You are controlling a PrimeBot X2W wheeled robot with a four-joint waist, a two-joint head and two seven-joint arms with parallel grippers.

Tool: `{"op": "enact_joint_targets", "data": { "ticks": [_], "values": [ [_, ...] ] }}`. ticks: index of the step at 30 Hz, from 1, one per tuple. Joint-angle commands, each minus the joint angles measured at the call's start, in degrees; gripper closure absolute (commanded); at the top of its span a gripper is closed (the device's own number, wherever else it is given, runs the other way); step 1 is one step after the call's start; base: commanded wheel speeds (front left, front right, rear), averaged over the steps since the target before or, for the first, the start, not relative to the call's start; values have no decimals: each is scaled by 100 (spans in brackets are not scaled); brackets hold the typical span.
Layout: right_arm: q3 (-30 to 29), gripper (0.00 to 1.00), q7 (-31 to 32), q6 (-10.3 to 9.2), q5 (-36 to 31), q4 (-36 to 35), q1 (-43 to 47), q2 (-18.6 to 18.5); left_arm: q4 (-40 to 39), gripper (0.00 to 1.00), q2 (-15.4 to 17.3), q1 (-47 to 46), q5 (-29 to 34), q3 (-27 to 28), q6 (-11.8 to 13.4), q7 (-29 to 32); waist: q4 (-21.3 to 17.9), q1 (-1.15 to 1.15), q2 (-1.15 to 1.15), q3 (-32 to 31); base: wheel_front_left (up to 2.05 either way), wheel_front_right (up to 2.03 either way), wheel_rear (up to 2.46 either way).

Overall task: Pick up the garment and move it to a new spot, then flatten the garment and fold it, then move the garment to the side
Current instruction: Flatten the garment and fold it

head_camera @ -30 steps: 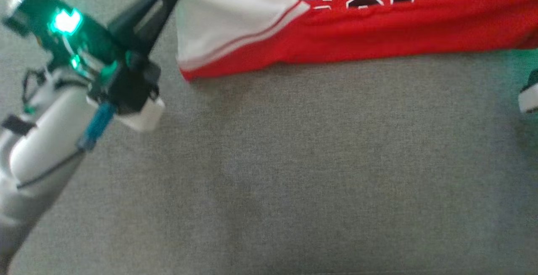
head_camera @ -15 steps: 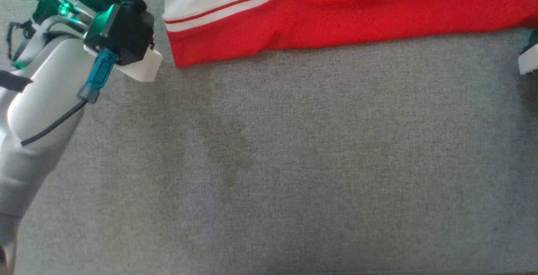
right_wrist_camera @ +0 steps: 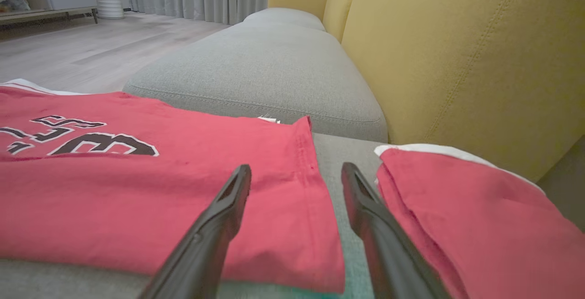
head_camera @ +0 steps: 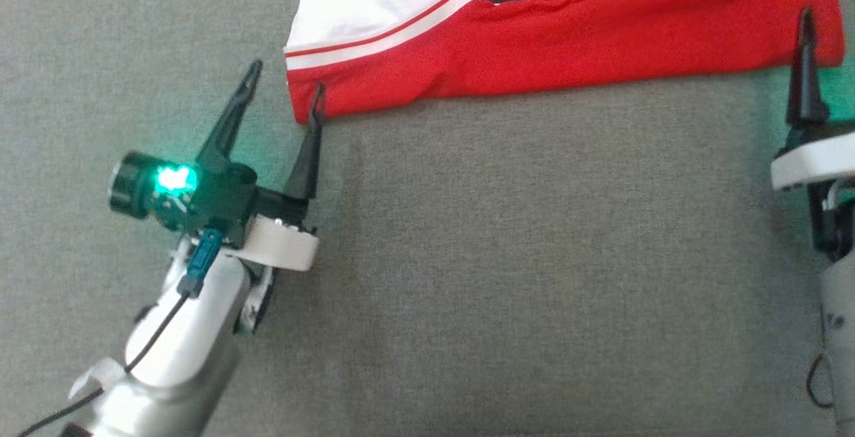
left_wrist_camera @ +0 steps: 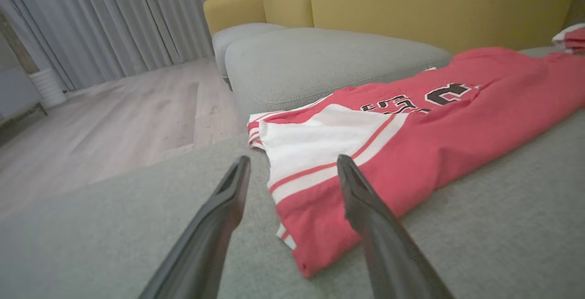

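The left pincer [head_camera: 287, 75], clamped a second ago on the white edge of the garment [head_camera: 568, 43], now stands apart at its lower-left corner. The right pincer [right_wrist_camera: 296, 167] gapes too, at the right hem. The garment lies spread on the sofa seat [head_camera: 534, 256] along the top of the frame. I judge it laid down and already partly folded.

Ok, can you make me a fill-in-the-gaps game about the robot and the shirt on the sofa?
Most of the shirt is ___.
It lies on a ___ cushion.
The sofa back behind it is ___.
The left gripper and the right gripper both have their fingers ___.
Missing words: red, grey, yellow, open.
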Motion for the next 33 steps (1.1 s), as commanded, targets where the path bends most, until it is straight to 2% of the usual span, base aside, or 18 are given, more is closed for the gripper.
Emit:
{"op": "enact_joint_targets", "data": {
  "ticks": [1, 6, 14, 15, 16, 17, 18, 20, 22, 30, 31, 32, 33],
  "values": [
    [34, 0, -36, -4, -28, -217, 74, -16, -147, 0, 33, -72, -77, 334, -42, -11, -26, 1, 0, -51, 0, 0, 0],
    [13, 0, -36, -4, -42, -264, 202, 52, 454, 0, -251, 170, -360, 506, -354, -11, -96, 1, 0, -76, 0, 0, 0],
    [-1, 0, -37, -4, -89, -263, 200, 104, 1686, 0, -545, -135, -716, 593, -849, 27, -166, 1, 0, 5, 0, 0, 0],
    [-7, 0, -37, -4, -87, -241, 201, 104, 1807, 11, -571, -181, -736, 559, -930, 40, -162, 1, 0, 9, 0, 0, 0],
    [-15, 0, -37, -4, -80, -212, 203, 103, 1912, 58, -599, -217, -754, 524, -1003, 48, -156, 1, 0, 9, 0, 0, 0],
    [-25, 0, -37, -4, -66, -170, 205, 105, 2007, 86, -626, -244, -769, 480, -1087, 71, -148, 1, 0, 7, 0, 0, 0],
    [-35, 0, -37, -4, -41, -107, 205, 107, 2092, 100, -649, -259, -779, 412, -1201, 113, -139, 1, 0, 2, 0, 0, 0],
    [-72, 0, -37, -4, 41, 47, 182, 115, 2203, 100, -680, -281, -792, 322, -1351, 138, -113, 1, 0, -15, 0, 0, 0],
    [-122, 0, -37, -4, 141, 209, 128, 120, 2222, 100, -678, -311, -761, 282, -1392, 107, -75, 1, 0, -33, 0, 0, 0],
    [-81, 0, 27, -4, 456, 1278, -292, -66, 1908, 100, -526, -322, -527, 304, -1259, 5, 67, 1, 0, -66, 0, 0, 0],
    [24, 49, 174, -4, 563, 1595, -413, -129, 1819, 100, -492, -306, -492, 319, -1229, -1, 93, 1, 0, -73, 0, 0, 0],
    [24, 49, 174, -4, 563, 1595, -413, -129, 1819, 100, -492, -306, -492, 319, -1229, -1, 93, 1, 0, -73, 0, 0, 0],
    [89, 73, 234, -4, 636, 1716, -459, -159, 1782, 100, -475, -299, -474, 333, -1203, -3, 107, 1, 0, -79, 0, 0, 0]
  ]
}}
